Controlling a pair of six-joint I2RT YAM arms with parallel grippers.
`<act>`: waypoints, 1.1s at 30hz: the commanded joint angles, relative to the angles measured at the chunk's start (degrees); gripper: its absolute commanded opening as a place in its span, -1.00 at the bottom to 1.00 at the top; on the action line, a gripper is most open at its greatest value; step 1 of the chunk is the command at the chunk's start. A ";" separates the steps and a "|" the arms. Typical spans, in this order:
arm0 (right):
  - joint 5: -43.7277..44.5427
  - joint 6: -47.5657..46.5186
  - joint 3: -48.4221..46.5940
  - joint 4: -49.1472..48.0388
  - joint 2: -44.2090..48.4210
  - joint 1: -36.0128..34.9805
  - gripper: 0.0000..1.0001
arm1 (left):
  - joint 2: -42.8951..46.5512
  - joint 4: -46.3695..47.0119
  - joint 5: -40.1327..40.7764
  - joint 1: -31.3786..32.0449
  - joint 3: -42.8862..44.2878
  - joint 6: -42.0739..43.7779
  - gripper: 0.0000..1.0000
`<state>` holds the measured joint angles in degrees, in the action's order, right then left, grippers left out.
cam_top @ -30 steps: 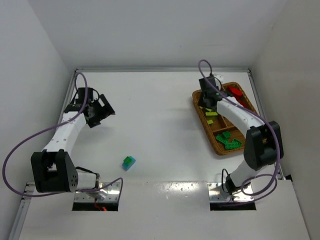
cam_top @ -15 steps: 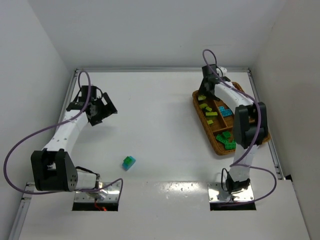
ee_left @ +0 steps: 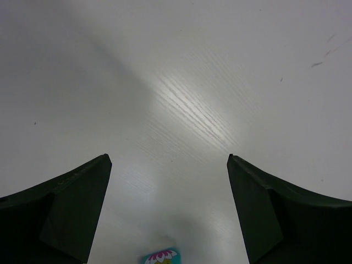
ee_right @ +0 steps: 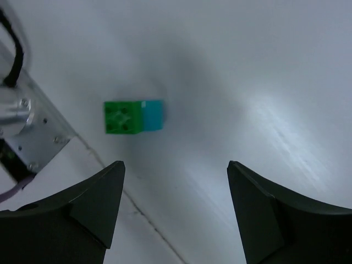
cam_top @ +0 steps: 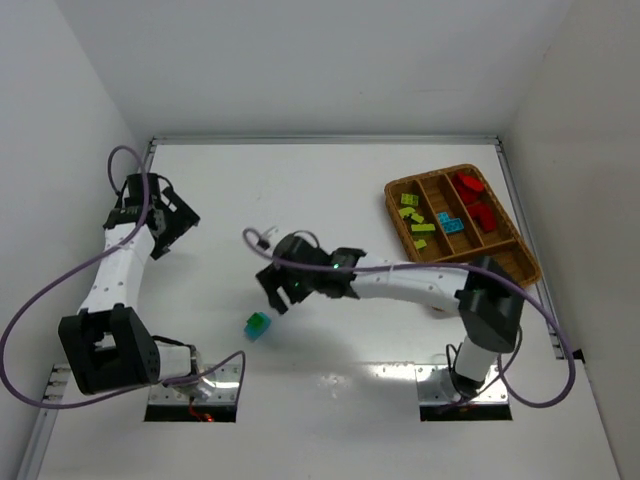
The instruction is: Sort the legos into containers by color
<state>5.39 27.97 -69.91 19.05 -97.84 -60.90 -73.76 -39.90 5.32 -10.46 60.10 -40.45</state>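
A green lego joined to a cyan one point(cam_top: 259, 324) point(ee_right: 135, 116) lies on the white table near the front, left of centre. My right gripper point(cam_top: 277, 295) point(ee_right: 175, 163) hovers open just beyond it, nothing between its fingers. My left gripper point(cam_top: 175, 228) point(ee_left: 168, 159) hangs open and empty over the far left of the table. The wicker tray of containers point(cam_top: 394, 213) sits at the back right, holding yellow-green point(cam_top: 412, 212), cyan point(cam_top: 449, 222) and red point(cam_top: 476, 200) legos in separate sections. The right arm covers the tray's near end.
The right arm stretches from its base across the table's middle. A small teal object with a pink flower print point(ee_left: 159, 257) shows at the bottom of the left wrist view. The left arm's metal base plate point(ee_right: 22, 126) and a table seam point(ee_right: 126, 198) lie close to the joined legos.
The right arm has swung from the tray to the middle-left, its gripper opening on the way. The left gripper has drawn back toward the left wall.
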 commanded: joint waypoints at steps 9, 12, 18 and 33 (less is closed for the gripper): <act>-3.28 -7.05 -9.98 -5.34 -13.51 -7.83 0.52 | 3.09 -0.62 -2.42 -1.23 0.55 -0.34 0.87; -1.44 -6.43 -11.73 -5.34 -16.32 -8.35 0.45 | 3.09 -0.62 -2.42 -1.23 0.55 -0.33 0.87; -1.52 -5.91 -12.27 -5.86 -17.99 -8.35 0.30 | 3.09 -0.62 -2.42 -1.23 0.02 0.19 0.87; 3.75 -5.38 -9.54 -7.27 -12.99 -10.81 0.25 | 3.09 -0.62 -2.95 -1.23 0.02 0.19 0.87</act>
<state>6.76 22.50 -80.14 13.26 -114.87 -71.46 -72.25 -40.66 2.76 -11.25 60.07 -40.56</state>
